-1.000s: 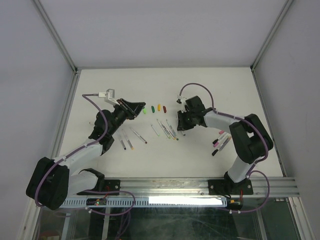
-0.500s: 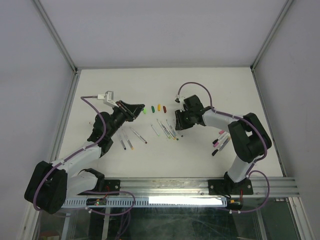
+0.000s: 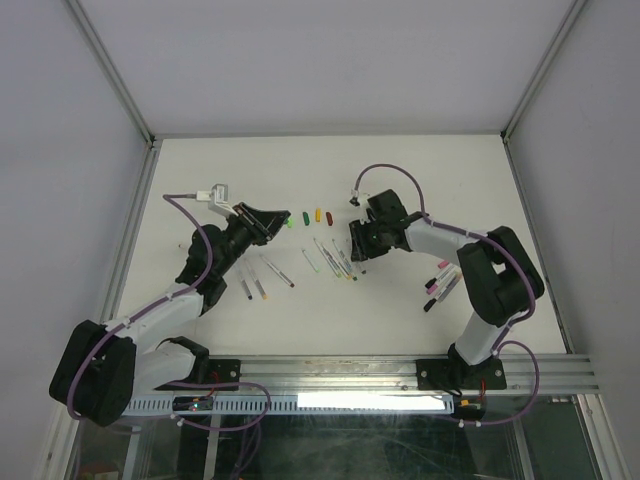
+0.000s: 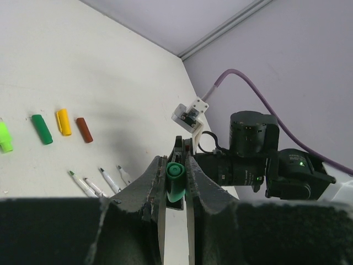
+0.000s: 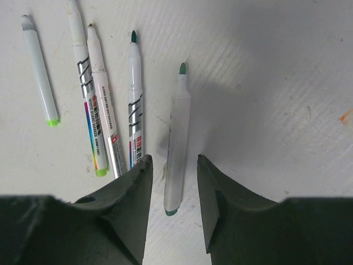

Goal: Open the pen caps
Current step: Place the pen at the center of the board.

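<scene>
My left gripper [image 4: 175, 165] is shut on a dark green pen cap [image 4: 175, 183], held above the table; from above, this gripper [image 3: 281, 216] hovers left of a row of loose pen caps. That row holds a bright green cap [image 3: 290, 222], a dark green cap [image 3: 305, 217], a yellow cap [image 3: 318, 214] and a maroon cap [image 3: 328, 216]. My right gripper [image 5: 174, 159] is open, low over the table. Its jaws straddle an uncapped green-tipped pen [image 5: 177, 127] lying flat, without touching it. In the top view the right gripper [image 3: 358, 252] sits at the right end of the uncapped pens.
Several uncapped pens [image 5: 94, 116] lie side by side left of the right gripper. Three more uncapped pens [image 3: 262, 280] lie near the left arm. Capped pens [image 3: 440, 280] are grouped at the right beside the right arm's elbow. Metal frame rails edge the table.
The right gripper's jaws have opened and the green-tipped pen now lies loose on the table between them. The left gripper still holds the green cap, barely shifted.
</scene>
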### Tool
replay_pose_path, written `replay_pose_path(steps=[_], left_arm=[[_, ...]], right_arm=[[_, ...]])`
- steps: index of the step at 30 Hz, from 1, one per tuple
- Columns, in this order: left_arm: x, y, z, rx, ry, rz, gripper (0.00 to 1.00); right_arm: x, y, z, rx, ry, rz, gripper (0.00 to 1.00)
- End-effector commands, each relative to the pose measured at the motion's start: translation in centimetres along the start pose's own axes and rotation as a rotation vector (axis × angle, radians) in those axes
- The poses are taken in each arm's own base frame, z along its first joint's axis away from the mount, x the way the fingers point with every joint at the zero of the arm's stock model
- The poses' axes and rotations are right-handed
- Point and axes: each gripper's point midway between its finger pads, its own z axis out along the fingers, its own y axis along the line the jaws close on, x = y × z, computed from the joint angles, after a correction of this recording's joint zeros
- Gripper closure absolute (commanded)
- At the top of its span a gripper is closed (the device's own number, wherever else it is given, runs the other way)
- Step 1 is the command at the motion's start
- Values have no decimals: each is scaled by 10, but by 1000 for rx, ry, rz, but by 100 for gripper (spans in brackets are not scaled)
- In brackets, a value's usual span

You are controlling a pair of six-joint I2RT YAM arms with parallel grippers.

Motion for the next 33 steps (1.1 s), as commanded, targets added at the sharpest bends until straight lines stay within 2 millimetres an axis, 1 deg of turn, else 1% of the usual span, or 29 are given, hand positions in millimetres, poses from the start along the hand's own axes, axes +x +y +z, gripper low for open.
replay_pose_path(steps=[1,10,15,19,24,26,30,33], left_arm=[[7,-5,2,16,18,-31,100],[28,0,13,-14,63,-42,100],[41,4,23,-58,84,-44,100],[52,7,39,-116,106,-38,100],[65,18,67,-208,146,-23,100],[76,32,81,-264,180,-13,100],[92,42,110,-338,245,14,100],[108,56,130,-412,307,41,100]], right_arm=[[-25,4,-18,7,-71,-40,59],[-33,5,-28,-6,-103,-46,58],[-36,6,-33,-18,-116,-47,58],[-38,6,-36,-26,-123,-45,58],[-41,4,-41,-41,-132,-34,58],[-43,1,-43,-41,-139,-26,58],[-46,-4,-48,-45,-150,-7,58],[-49,-8,-53,-46,-163,8,58]])
